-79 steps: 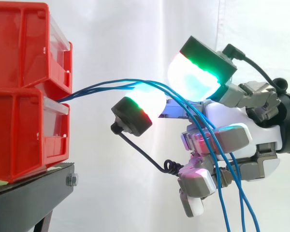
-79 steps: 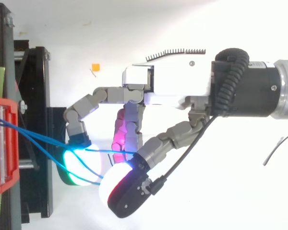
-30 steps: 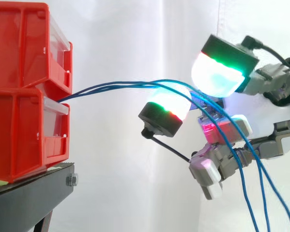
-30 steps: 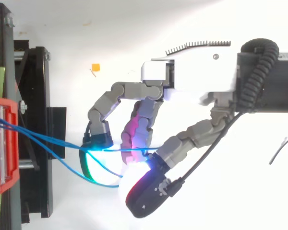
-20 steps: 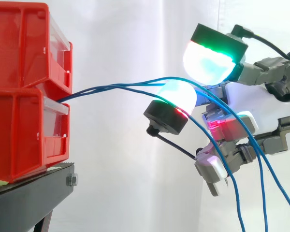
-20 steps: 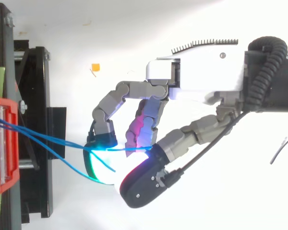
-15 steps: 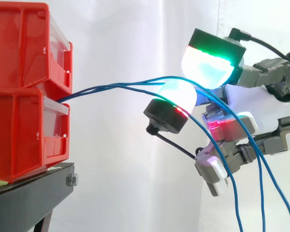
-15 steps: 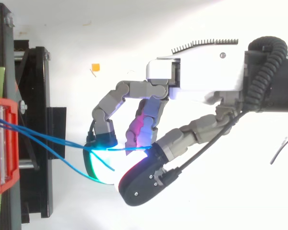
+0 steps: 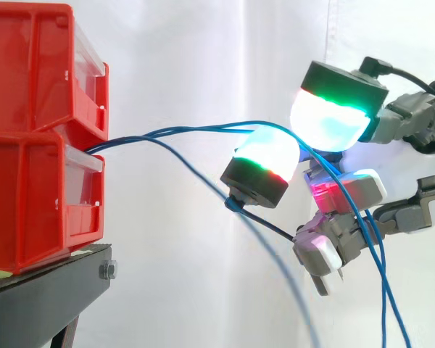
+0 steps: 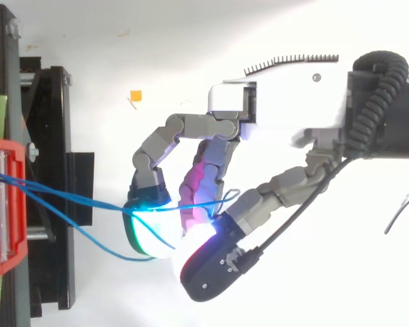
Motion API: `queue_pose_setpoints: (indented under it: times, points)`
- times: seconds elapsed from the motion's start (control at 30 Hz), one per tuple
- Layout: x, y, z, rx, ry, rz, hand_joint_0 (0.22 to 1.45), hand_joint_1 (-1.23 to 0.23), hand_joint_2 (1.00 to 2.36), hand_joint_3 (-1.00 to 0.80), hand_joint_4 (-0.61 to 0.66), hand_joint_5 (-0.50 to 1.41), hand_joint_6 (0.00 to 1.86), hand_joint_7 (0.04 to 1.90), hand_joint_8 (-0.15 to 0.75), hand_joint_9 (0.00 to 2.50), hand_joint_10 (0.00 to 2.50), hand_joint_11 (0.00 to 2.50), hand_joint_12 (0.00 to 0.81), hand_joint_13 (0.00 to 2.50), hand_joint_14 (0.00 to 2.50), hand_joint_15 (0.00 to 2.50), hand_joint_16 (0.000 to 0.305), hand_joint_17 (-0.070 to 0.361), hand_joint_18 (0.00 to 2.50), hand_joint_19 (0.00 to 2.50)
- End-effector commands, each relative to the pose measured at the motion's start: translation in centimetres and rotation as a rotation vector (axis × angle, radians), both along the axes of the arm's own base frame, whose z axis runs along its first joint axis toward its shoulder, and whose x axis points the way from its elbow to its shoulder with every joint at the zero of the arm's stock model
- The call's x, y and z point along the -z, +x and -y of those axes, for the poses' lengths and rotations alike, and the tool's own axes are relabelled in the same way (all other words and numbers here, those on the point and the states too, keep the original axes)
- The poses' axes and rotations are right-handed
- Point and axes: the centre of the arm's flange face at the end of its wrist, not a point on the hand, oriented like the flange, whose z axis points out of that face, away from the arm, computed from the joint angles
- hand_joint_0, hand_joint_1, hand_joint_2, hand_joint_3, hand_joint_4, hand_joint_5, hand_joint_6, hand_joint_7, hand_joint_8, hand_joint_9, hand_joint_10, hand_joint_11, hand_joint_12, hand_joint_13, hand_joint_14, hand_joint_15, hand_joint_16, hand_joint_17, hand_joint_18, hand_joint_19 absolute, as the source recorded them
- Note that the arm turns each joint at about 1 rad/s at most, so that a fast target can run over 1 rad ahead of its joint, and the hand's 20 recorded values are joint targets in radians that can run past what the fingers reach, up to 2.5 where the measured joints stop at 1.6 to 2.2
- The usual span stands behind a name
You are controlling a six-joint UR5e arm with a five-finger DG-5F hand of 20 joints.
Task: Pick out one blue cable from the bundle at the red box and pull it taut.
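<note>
Hand (image 10: 279, 109) at right of frame in side view, fingers curled, two glowing pads (image 9: 264, 156) closed together on the blue cables (image 9: 196, 129). Looks like two strands in the pinch, not one. They leave the slot atop the lower red bin (image 9: 36, 196) at the left edge, run nearly level to the pads, then drape off lower right. Third strand (image 9: 203, 181) hangs slack below, blurred, outside the grip. Pinch sits well apart from the bin, presumably to leave run for tensioning. Not taut yet, I'd say. One strand needs shedding first.
</note>
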Motion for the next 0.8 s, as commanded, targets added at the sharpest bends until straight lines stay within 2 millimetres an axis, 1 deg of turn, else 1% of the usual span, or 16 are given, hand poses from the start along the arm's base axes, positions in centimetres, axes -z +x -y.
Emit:
queue_pose_setpoints:
  times: [0.0, 0.1, 0.2, 0.3, 0.4, 0.47, 0.5, 0.63, 0.67, 0.73, 0.77]
  points:
    - [0.01, -0.01, 0.05, 0.001, 0.000, 0.000, 0.62, -0.90, 1.00, -0.50, -0.19, -0.05, 0.91, 0.95, 0.197, 1.39, 0.03, 0.88, 0.291, 0.97, 0.03, 0.75, 0.041, 0.092, 0.73, 0.78]
    - [0.09, -0.06, 0.06, 0.001, 0.000, -0.003, 0.54, -0.84, 1.00, -0.50, -0.22, -0.03, 0.89, 1.00, 0.192, 1.47, 0.03, 0.86, 0.288, 1.01, 0.03, 0.74, 0.042, 0.095, 0.77, 0.79]
    - [0.04, -0.07, 0.06, 0.001, 0.000, -0.005, 0.50, -0.67, 1.00, -0.50, -0.28, -0.01, 0.87, 1.07, 0.175, 1.53, 0.03, 0.82, 0.291, 1.03, 0.03, 0.72, 0.045, 0.100, 0.80, 0.78]
    - [0.04, -0.07, 0.06, 0.001, 0.000, -0.005, 0.51, -0.53, 1.00, -0.50, -0.31, -0.01, 0.85, 1.05, 0.158, 1.53, 0.03, 0.77, 0.288, 1.02, 0.02, 0.70, 0.045, 0.101, 0.78, 0.78]
    - [0.16, -0.17, 0.04, -0.002, 0.000, -0.013, 0.54, -0.52, 1.00, -0.50, -0.27, -0.02, 0.84, 1.01, 0.159, 1.50, 0.03, 0.78, 0.284, 0.99, 0.03, 0.71, 0.043, 0.098, 0.73, 0.81]
    - [0.09, -0.14, 0.04, -0.002, 0.000, -0.011, 0.56, -0.54, 1.00, -0.50, -0.25, -0.02, 0.83, 1.02, 0.154, 1.48, 0.03, 0.78, 0.284, 0.96, 0.03, 0.71, 0.043, 0.096, 0.70, 0.83]
    - [0.10, -0.17, 0.15, -0.001, 0.000, -0.013, 0.55, -0.56, 1.01, -0.43, -0.23, -0.02, 0.82, 1.04, 0.161, 1.44, 0.03, 0.78, 0.290, 0.93, 0.03, 0.72, 0.043, 0.097, 0.65, 0.84]
    - [0.10, -0.16, 0.07, 0.001, -0.001, -0.013, 0.54, -0.59, 1.01, -0.36, -0.23, -0.04, 0.81, 1.04, 0.170, 1.35, 0.03, 0.75, 0.300, 0.88, 0.03, 0.71, 0.045, 0.101, 0.59, 0.86]
    - [0.10, -0.16, 0.07, 0.001, -0.001, -0.013, 0.54, -0.60, 1.01, -0.37, -0.23, -0.04, 0.81, 1.02, 0.177, 1.34, 0.03, 0.77, 0.299, 0.87, 0.03, 0.71, 0.045, 0.101, 0.59, 0.87]
    - [0.10, -0.16, 0.07, 0.001, -0.001, -0.013, 0.51, -0.65, 1.00, -0.50, -0.20, -0.04, 0.81, 1.01, 0.188, 1.31, 0.03, 0.77, 0.309, 0.86, 0.03, 0.71, 0.047, 0.105, 0.59, 0.85]
    - [0.10, -0.16, 0.07, 0.001, -0.001, -0.013, 0.50, -0.66, 1.00, -0.50, -0.19, -0.04, 0.80, 1.01, 0.196, 1.31, 0.03, 0.77, 0.316, 0.87, 0.03, 0.69, 0.048, 0.107, 0.60, 0.83]
